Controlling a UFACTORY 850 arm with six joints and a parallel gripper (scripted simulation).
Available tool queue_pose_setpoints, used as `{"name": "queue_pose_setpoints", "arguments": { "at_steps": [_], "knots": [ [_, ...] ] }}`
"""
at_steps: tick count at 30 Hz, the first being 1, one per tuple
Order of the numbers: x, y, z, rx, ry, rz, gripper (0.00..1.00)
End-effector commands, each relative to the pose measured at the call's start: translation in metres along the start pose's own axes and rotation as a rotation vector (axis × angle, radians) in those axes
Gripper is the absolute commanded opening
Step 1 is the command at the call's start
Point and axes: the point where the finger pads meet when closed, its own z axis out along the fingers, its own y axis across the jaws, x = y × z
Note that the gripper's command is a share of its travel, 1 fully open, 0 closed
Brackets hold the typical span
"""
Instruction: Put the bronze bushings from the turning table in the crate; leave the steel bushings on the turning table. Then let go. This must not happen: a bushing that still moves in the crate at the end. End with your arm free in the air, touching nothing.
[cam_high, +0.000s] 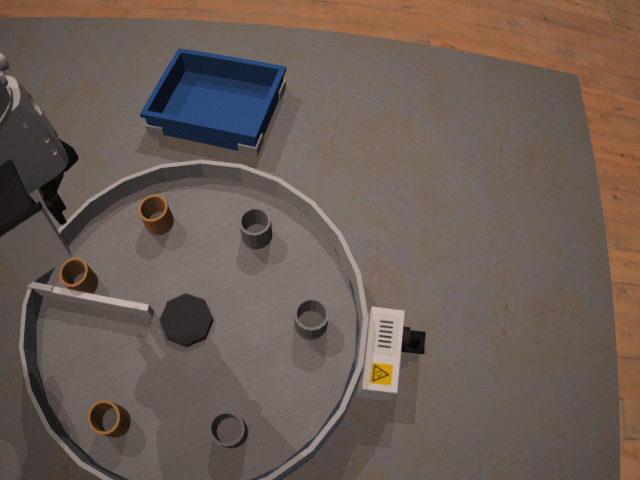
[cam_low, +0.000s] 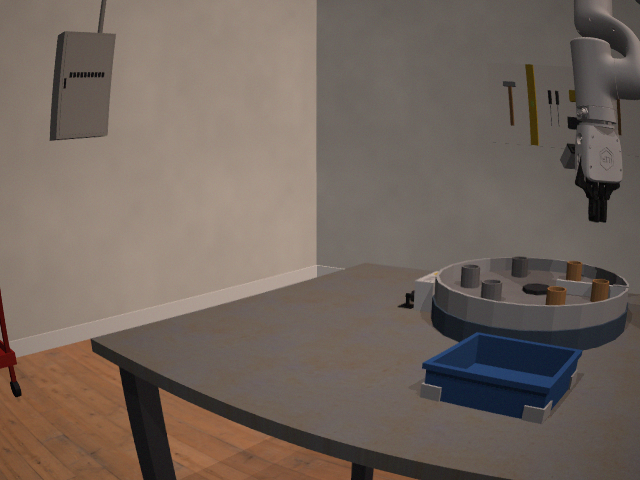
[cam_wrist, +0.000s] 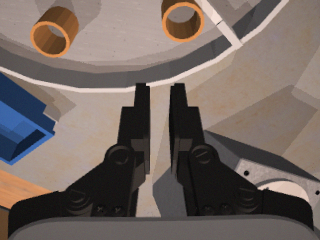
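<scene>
The turning table (cam_high: 191, 320) holds three bronze bushings (cam_high: 155, 214) (cam_high: 77, 274) (cam_high: 108, 417) and three steel bushings (cam_high: 255, 227) (cam_high: 311, 318) (cam_high: 228, 429), all upright. The blue crate (cam_high: 214, 98) stands empty beyond the table's rim. My gripper (cam_low: 598, 217) hangs high above the rim, outside the ring at its left edge in the overhead view. In the wrist view the fingers are shut with only a thin gap and nothing between them. Two bronze bushings (cam_wrist: 55, 31) (cam_wrist: 182, 15) lie far below, ahead of the fingertips.
A white fixed bar (cam_high: 90, 299) runs from the rim to the dark hub (cam_high: 186, 319), right beside one bronze bushing. A white control box (cam_high: 383, 348) sits at the ring's right side. Tools hang on the wall behind the arm.
</scene>
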Motion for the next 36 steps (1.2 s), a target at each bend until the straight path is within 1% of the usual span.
{"name": "queue_pose_setpoints", "arguments": {
  "at_steps": [1, 3, 4, 36],
  "knots": [
    [0.0003, -0.0004, -0.0003, 0.001, 0.001, 0.000, 0.12],
    [0.0003, -0.0004, -0.0003, 0.001, 0.001, 0.000, 0.12],
    [0.0003, -0.0004, -0.0003, 0.001, 0.001, 0.000, 0.15],
    [0.0003, -0.0004, -0.0003, 0.001, 0.001, 0.000, 0.15]
  ]
}}
